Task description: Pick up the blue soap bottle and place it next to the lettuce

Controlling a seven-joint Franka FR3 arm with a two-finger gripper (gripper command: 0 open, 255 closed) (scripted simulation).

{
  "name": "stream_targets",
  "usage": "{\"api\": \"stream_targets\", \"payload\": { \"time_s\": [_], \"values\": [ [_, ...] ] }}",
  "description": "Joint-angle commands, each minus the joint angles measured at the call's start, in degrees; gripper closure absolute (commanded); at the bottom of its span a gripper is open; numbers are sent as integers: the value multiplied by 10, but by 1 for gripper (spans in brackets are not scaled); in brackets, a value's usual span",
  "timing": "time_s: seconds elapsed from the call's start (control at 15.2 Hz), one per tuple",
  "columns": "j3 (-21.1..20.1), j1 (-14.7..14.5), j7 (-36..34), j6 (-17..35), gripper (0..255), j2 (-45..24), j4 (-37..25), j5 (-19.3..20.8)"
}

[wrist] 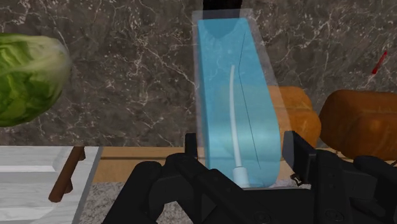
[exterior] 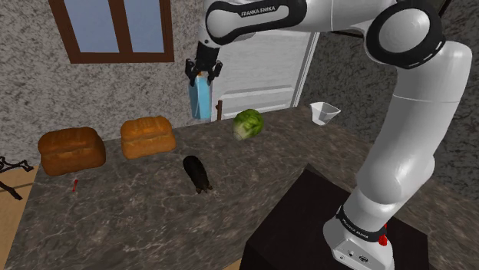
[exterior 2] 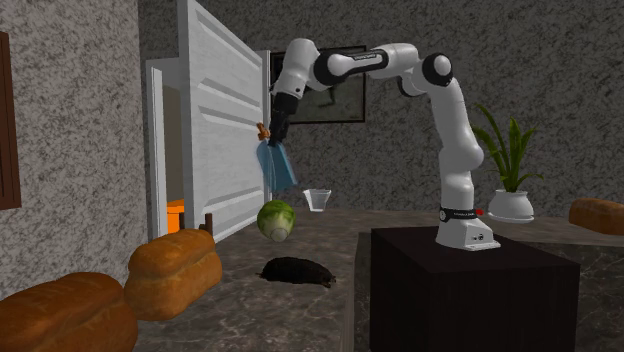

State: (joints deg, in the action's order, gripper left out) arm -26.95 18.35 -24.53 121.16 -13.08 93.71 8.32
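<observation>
Two steps remain, we judge: carry and set down. Our end effector (exterior: 204,75) clasps the blue soap bottle (exterior: 201,100), held aloft (hanging beneath the fingers). The lettuce (exterior: 248,124) lies below it on the table (exterior: 138,222), seemingly close, so next we lower the bottle beside it.

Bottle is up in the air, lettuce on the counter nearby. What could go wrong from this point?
1. The end effector grips the blue soap bottle at its top end, with the body hanging free above the counter. It could swing or slip on the way down.
2. The lettuce is round and loose, so a nudge from the bottle might roll it away.
3. The bottle is tall and narrow and may topple if released tilted.
</observation>
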Motion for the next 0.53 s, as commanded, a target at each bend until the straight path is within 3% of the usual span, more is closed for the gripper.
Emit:
{"api": "stream_targets", "payload": {
  "time_s": [0.0, 0.46],
  "values": [
    [8, 10, 22, -6, 255, -21, -26, 2],
    [32, 41, 92, -29, 255, -103, -129, 7]
  ]
}}
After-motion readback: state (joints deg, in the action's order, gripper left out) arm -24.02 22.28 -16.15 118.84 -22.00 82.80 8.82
